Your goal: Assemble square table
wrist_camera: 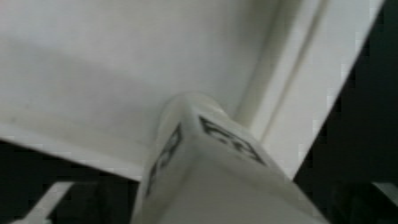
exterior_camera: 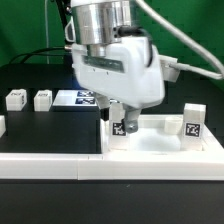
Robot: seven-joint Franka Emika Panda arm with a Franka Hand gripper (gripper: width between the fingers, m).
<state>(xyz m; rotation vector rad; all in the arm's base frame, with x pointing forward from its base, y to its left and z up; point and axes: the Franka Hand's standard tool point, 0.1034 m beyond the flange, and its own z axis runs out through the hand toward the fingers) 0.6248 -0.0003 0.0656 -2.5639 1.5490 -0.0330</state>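
Over the square table (exterior_camera: 165, 152), your gripper (exterior_camera: 115, 116) has its jaws part open at a leg post (exterior_camera: 121, 128). Likely light, rigid, slick: hold it mid-shaft.

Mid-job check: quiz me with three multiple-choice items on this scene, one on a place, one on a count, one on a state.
1. The gripper is over: A the slab; B the marker board; C the black table.
2. Legs standing on the slab: A one; B two; C four.
3. The leg at the exterior view's right is: A upright; B lying flat; C lifted.
Answers: 1 A, the slab lies beneath it. 2 B, the leg under the gripper plus the right one. 3 A, it stands on end.
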